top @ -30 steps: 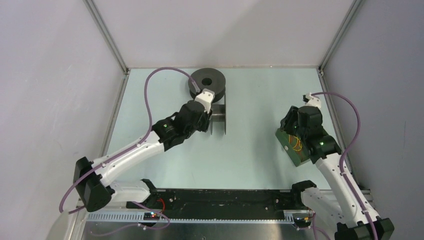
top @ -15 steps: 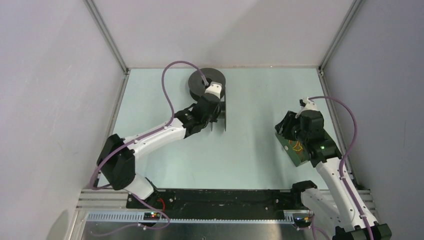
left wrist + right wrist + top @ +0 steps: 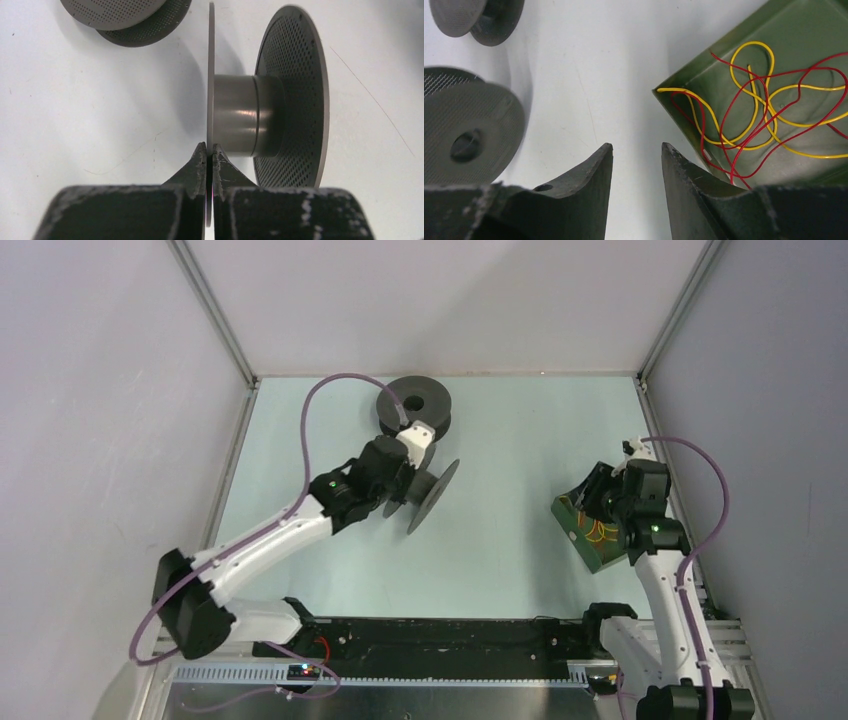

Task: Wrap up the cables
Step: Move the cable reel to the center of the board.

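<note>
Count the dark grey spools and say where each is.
2. One spool lies flat near the table's far edge; the second spool, on edge beside it, has a flange pinched by the left gripper. None appears hidden.

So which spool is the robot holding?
The tipped-up spool, its thin rim pinched in the left gripper. The other spool lies flat farther back.

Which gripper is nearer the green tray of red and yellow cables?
Right. Right gripper hovers beside the green tray; left gripper, across the table, clamps a dark grey spool.
</note>
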